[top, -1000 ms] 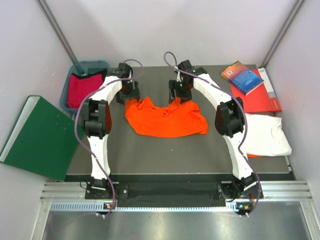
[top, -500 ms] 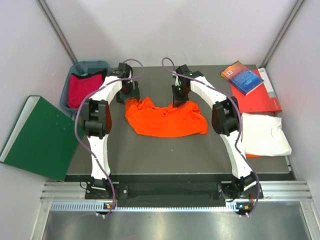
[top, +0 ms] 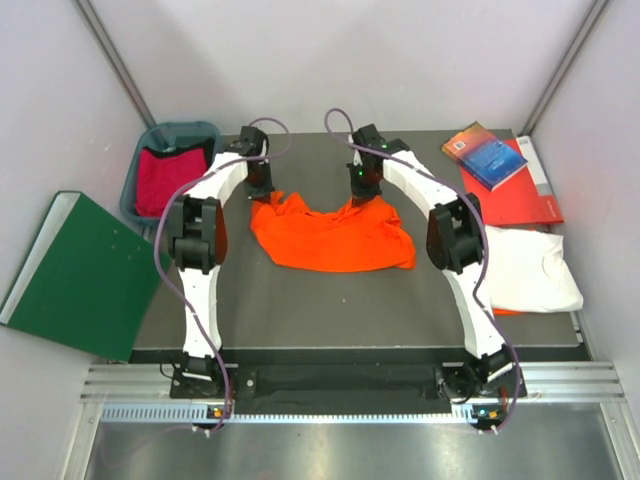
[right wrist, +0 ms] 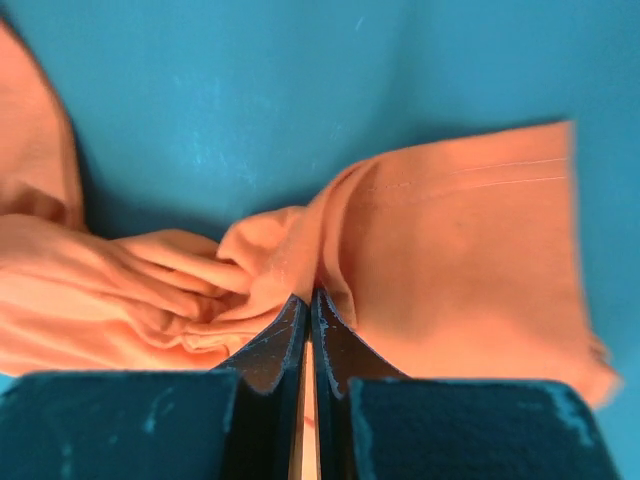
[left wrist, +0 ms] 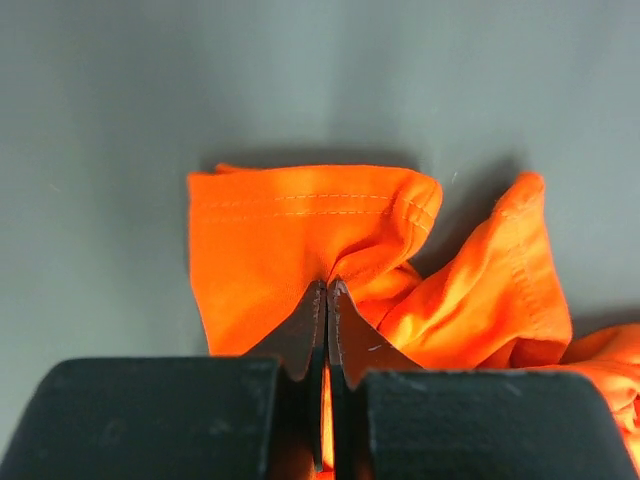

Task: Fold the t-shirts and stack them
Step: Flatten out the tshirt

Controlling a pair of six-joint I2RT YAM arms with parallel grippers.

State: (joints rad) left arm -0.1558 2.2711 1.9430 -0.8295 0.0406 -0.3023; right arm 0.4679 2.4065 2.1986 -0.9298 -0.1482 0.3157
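A bright orange t-shirt (top: 330, 235) lies crumpled on the dark mat at the table's middle back. My left gripper (top: 262, 190) is shut on its far-left corner, and in the left wrist view (left wrist: 327, 285) the fabric (left wrist: 300, 230) bunches up around the pinched jaws. My right gripper (top: 358, 198) is shut on the shirt's far edge near its middle-right, and the right wrist view (right wrist: 309, 296) has cloth (right wrist: 450, 260) gathered at the tips. A white t-shirt (top: 530, 268) lies folded at the right. A crimson red t-shirt (top: 165, 172) sits in a bin.
A teal bin (top: 190, 132) stands at the back left. A stiff dark-green board (top: 82, 275) lies off the mat's left edge. Red and blue books (top: 500, 170) are stacked at the back right, behind the white shirt.
Both grippers closed on the orange shirt's far edge. The left gripper shifted right onto the corner; the right gripper settled down onto the cloth.
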